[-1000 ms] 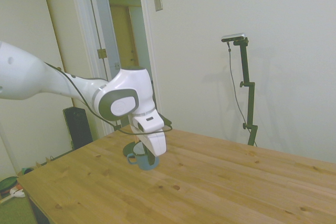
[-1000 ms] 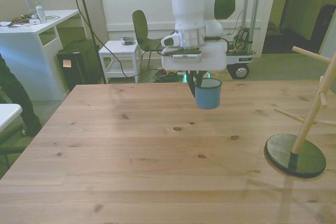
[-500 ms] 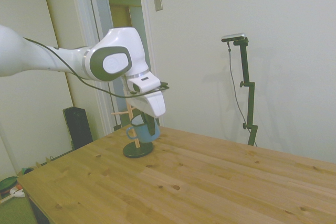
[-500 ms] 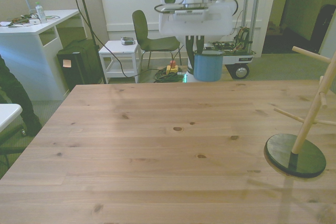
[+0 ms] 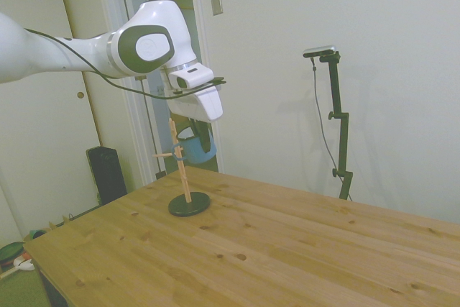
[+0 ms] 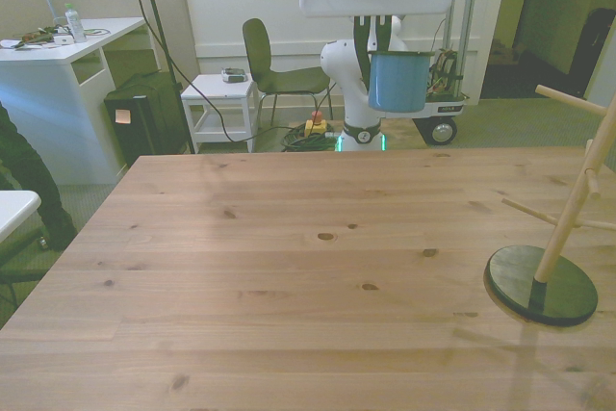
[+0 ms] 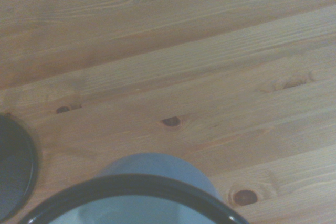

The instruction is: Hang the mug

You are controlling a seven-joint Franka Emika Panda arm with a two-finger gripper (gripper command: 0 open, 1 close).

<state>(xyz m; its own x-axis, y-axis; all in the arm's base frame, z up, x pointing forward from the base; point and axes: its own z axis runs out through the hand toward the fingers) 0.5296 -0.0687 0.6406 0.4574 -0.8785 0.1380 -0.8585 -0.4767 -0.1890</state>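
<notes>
A small blue enamel mug [image 6: 397, 82] with a dark rim is held upright, mouth up, pinched at its rim by the white arm's tool [image 6: 375, 43], high above the wooden counter [image 6: 289, 267], likely for clearance above the pegs of the wooden mug tree [image 6: 568, 214] at the front view's right.

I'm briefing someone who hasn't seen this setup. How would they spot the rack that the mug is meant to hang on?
Start at the wooden table and look to the front view's right edge. The rack stands there on a round dark base, a slim pale wooden post with short pegs sticking out. Nothing else stands on the table; the blue mug is held high above it by the gripper.
</notes>
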